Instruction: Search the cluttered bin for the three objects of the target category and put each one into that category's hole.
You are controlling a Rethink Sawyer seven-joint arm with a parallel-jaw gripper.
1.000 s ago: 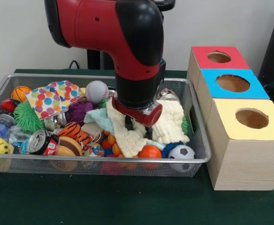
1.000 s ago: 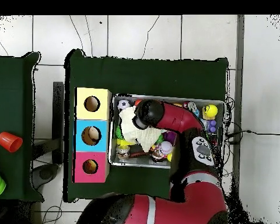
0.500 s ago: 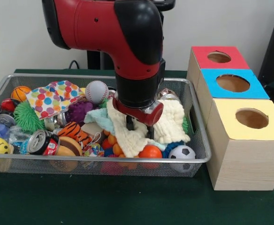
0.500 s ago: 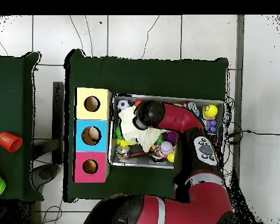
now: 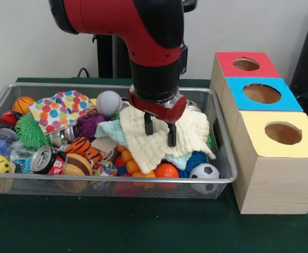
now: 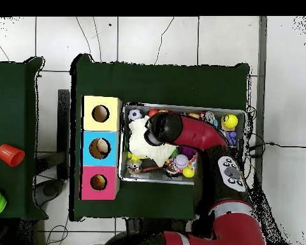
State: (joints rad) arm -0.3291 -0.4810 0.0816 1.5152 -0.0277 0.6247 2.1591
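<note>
1. Cream waffle-weave cloth (image 5: 159, 138) lies draped over the toys at the right-hand end of the wire bin (image 5: 225, 158) in the front view; the boxes stand beside that end.
2. My jaws (image 5: 159, 129) hang over its middle, the two fingers (image 5: 148, 124) set apart with cloth between and behind them; I cannot tell whether they are pinching a fold.
3. I judge it light, limp and non-slippery: it should bunch and trail when lifted, perhaps dragging the mint cloth (image 5: 111, 130) or the orange ball (image 5: 168, 170) below.
4. I'd take a raised fold near the centre, not an edge.
5. The yellow-topped box (image 5: 272, 158), blue-topped box (image 5: 259, 97) and red-topped box (image 5: 243, 66) each have one hole.
</note>
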